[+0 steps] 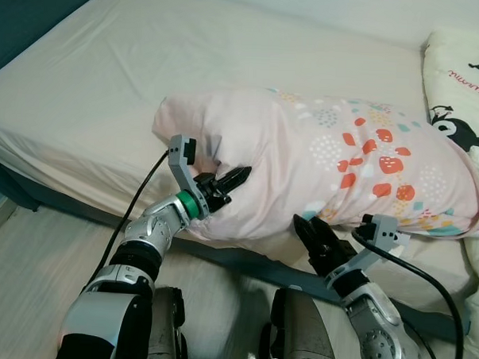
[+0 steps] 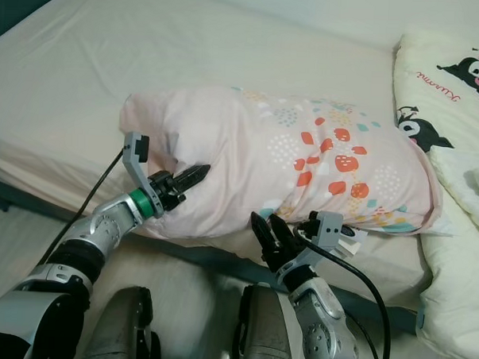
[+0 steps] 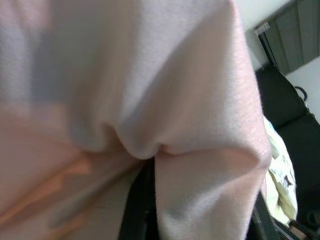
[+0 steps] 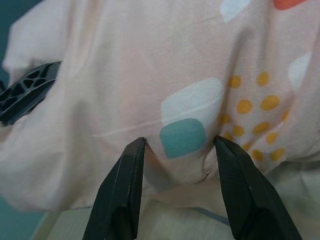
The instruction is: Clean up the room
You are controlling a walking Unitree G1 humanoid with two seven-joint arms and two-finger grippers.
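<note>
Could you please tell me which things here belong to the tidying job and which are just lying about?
In the job:
pink pillow near the bed's edge
left gripper, fingers pinched on the pillow's fabric
right gripper, fingers open at the pillow's lower edge

Lying about:
cartoon-print blanket
bed sheet

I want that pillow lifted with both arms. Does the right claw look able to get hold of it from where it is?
Probably yes. The right claw is open, its fingers pressed against the near edge of the pink pillow with a fold of fabric between them. Nothing lies in between. The left claw already pinches the pillow's other end.
</note>
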